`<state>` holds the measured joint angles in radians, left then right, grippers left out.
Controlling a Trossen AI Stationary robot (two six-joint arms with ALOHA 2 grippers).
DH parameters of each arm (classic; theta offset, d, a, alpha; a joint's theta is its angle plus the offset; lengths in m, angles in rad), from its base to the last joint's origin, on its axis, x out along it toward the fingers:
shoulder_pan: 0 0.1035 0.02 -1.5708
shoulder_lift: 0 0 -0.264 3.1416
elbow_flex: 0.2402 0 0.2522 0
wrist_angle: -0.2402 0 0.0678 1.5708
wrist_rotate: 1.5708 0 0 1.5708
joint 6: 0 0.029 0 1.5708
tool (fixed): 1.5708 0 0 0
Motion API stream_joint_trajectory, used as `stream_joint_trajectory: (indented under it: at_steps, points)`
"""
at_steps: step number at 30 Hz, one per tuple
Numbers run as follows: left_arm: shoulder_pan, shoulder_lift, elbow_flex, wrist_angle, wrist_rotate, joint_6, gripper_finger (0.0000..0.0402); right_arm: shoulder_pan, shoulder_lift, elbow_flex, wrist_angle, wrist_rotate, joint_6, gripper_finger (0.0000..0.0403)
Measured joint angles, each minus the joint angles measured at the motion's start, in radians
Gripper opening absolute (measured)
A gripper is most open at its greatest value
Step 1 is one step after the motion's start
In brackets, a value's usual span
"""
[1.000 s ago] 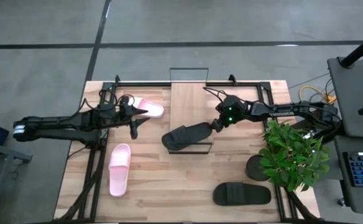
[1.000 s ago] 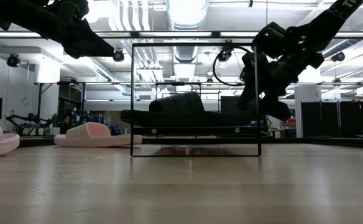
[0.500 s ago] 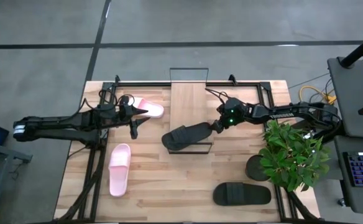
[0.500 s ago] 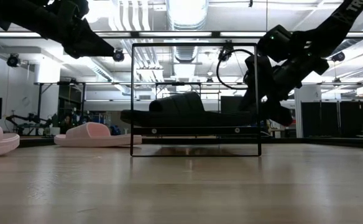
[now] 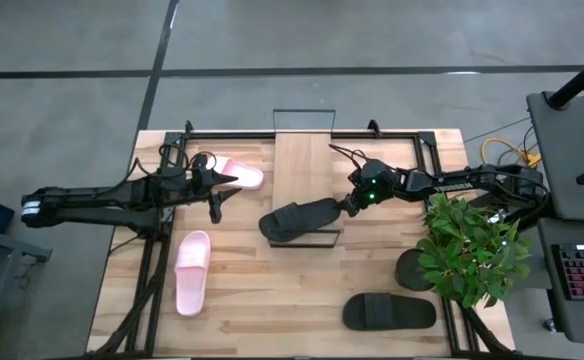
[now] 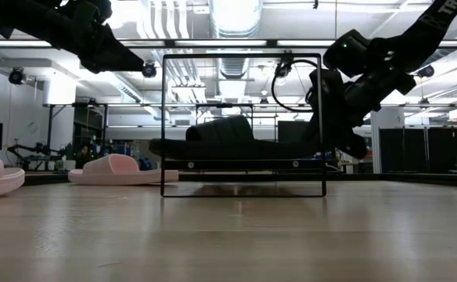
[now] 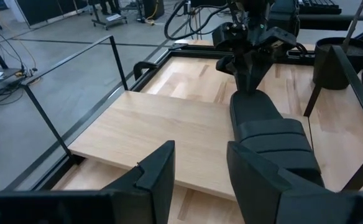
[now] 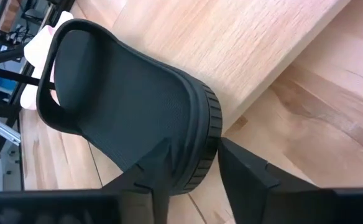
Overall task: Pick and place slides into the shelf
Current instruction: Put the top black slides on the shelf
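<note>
The shelf [image 5: 302, 165] is a light-wood panel in a thin black wire frame [image 6: 244, 125] at mid-table. A black slide [image 5: 297, 218] lies slanted on the panel's near end, strap toward the table's left; it also shows in the low view [image 6: 228, 141]. My right gripper [image 5: 350, 203] is closing on its heel. My left gripper [image 5: 217, 205] hovers open left of the shelf, by a pink slide [image 5: 240, 173] that lies sole-down on the table. A second pink slide [image 5: 192, 270] and a second black slide [image 5: 390, 312] lie nearer the near edge. My right gripper has the black slide's heel rim [image 8: 205, 134] between its two fingers, one finger [image 8: 156, 163] over the footbed and one [image 8: 240, 167] outside the heel wall. It comes slanting down from the table's right, along the slide. The slide rests flat on the shelf panel [image 8: 256, 56].
A potted plant [image 5: 472, 250] with a dark pot [image 5: 412, 268] stands at the table's right edge, close under my right arm. The black table frame rails [image 5: 152, 270] run along the left side. Bare wood lies between the shelf and the near edge.
My right gripper has moved slightly toward the table's left, now closing on the heel. The black slide has slid a little left with it, and the shelf's wire frame has shifted slightly the same way.
</note>
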<state>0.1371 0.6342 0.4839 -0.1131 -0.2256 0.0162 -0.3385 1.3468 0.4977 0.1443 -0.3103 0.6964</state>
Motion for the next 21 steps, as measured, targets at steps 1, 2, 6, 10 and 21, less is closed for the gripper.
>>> stream_joint_trajectory:
  at_steps: [1,2,6,10,21]
  points:
    - [0.0,0.0,0.0,0.0,0.0,0.0,0.013,0.0,0.0,-0.002,0.001,0.0,-0.001,0.0106]
    - [0.0,0.0,0.0,0.0,0.0,0.0,0.013,0.0,0.0,-0.005,0.002,0.0,-0.005,0.0098]
    - [0.0,0.0,0.0,0.0,0.0,0.0,0.013,0.0,0.0,-0.011,-0.002,0.0,-0.012,0.0071]
    - [0.0,0.0,0.0,0.0,-0.002,0.017,0.013,0.001,0.0,-0.011,-0.004,-0.002,-0.008,0.005]
    - [0.0,0.0,0.0,0.0,-0.042,0.018,0.013,0.047,-0.012,-0.002,-0.011,-0.03,0.011,0.0039]
